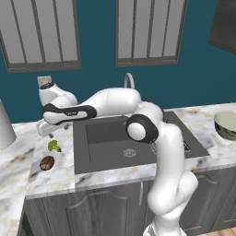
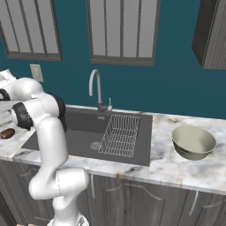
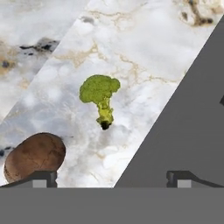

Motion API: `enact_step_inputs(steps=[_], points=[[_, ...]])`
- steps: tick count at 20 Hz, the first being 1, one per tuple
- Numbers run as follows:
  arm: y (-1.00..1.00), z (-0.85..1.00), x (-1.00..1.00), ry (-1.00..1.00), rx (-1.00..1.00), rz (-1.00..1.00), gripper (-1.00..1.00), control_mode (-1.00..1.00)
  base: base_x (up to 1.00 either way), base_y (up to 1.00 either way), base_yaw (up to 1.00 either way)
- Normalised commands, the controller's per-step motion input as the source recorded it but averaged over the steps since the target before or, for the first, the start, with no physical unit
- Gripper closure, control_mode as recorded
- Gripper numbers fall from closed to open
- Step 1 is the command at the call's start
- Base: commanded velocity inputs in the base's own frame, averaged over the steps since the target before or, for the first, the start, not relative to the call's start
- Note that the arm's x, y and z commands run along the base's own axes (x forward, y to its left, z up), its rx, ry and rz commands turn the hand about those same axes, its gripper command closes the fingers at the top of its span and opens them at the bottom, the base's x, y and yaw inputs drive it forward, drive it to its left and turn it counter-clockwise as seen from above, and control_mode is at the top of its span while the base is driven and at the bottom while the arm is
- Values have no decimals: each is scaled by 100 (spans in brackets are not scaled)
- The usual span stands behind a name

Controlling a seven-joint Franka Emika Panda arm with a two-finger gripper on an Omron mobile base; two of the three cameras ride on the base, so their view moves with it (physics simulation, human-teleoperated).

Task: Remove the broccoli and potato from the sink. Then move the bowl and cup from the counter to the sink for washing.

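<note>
The broccoli lies on the white marble counter left of the sink. Close beside it rests the reddish-brown potato. My gripper hovers open just above them with nothing between its fingers; the left fingertip overlaps the potato's edge in the hand view. On the counter right of the sink stands the bowl, upright and far from the gripper. The cup is out of view.
A wire rack sits in the right part of the basin, and a curved chrome faucet rises behind it. A white object stands at the far left of the counter.
</note>
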Motion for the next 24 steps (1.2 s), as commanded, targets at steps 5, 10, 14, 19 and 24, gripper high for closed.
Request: enact_step_inputs(steps=[5, 10, 14, 19, 24], points=[[-34, 20, -32, 0, 3, 0, -100, -100, 0, 0, 0], [-36, 16, -34, -1, 3, 0, -100, -100, 0, 0, 0], [-35, 10, -32, 0, 0, 4, -100, -100, 0, 0, 0], [-33, 5, -29, 0, 0, 6, -100, -100, 0, 0, 0], [-29, 0, -22, 0, 0, 2, -100, -100, 0, 0, 0]])
